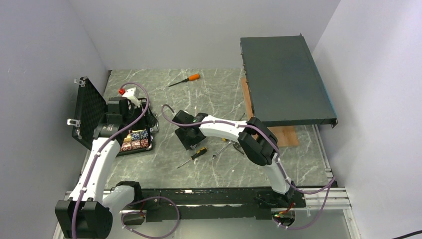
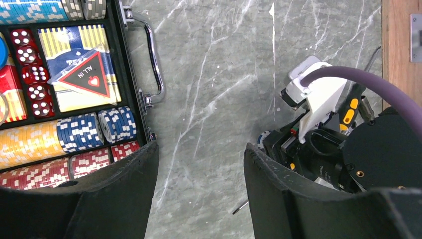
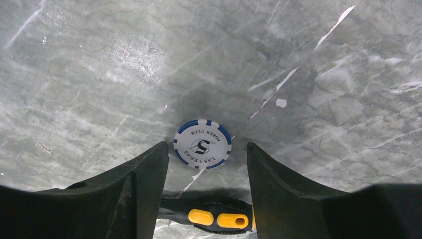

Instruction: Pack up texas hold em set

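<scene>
The black case [image 1: 84, 107] stands open at the left, its egg-crate foam lid upright. Rows of chips [image 1: 137, 140] fill its tray. The left wrist view shows the tray rim [image 2: 130, 74], its handle [image 2: 155, 55], blue, yellow and red chips [image 2: 74, 132], red dice and an "ALL IN" card. My left gripper [image 1: 137, 103] [image 2: 200, 147] is open and empty, raised above bare table beside the case. My right gripper [image 1: 188, 133] [image 3: 206, 145] is open, pointing down, its fingers on either side of a loose blue-and-white chip [image 3: 202, 144] flat on the table, not touching it.
A yellow-handled screwdriver [image 1: 199, 153] [image 3: 214, 218] lies just in front of the right fingers. A metal tool [image 1: 224, 148] lies beside it. An orange-handled screwdriver [image 1: 185, 79] lies at the back. A large dark rack box [image 1: 283, 82] rests on a wooden board [image 1: 284, 137] at the right.
</scene>
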`<action>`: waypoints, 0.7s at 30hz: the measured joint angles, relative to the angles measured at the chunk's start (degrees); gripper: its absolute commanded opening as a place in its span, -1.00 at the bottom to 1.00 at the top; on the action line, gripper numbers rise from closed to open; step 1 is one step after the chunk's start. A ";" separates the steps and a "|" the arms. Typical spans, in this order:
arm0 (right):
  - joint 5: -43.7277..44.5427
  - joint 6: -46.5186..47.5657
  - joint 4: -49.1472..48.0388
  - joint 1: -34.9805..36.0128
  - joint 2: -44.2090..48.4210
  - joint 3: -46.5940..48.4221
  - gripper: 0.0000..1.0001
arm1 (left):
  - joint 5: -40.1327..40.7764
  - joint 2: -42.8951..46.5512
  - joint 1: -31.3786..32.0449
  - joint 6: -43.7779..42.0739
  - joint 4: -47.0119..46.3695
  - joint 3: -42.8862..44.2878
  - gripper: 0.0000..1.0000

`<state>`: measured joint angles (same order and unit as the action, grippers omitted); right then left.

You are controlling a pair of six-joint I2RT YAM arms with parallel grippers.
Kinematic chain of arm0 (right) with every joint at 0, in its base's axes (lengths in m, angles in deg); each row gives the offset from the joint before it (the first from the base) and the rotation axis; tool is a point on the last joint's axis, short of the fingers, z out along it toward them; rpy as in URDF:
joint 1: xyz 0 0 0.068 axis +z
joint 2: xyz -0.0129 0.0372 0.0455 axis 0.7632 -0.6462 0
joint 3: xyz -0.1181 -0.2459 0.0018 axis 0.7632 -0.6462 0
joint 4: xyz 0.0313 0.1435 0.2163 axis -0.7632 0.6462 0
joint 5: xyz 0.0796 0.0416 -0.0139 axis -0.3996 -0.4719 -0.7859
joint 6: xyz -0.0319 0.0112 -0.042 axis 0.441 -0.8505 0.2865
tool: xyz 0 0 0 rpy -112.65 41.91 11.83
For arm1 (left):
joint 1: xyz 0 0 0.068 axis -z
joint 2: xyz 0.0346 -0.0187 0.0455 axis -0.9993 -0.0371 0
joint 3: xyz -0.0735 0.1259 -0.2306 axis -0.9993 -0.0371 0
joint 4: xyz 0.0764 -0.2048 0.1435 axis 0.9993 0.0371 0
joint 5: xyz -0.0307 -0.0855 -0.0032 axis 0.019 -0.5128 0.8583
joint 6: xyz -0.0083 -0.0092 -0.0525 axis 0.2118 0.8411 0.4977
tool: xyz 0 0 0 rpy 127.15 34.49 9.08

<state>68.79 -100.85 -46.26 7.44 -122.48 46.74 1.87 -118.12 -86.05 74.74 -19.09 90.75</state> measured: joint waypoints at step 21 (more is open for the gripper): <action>0.52 -0.66 -1.46 0.70 0.00 -0.44 -0.42 | -0.07 0.09 0.00 0.00 0.00 0.00 0.32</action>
<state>69.31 -101.50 -47.72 8.14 -122.48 46.30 1.81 -118.04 -86.05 74.74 -19.09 90.75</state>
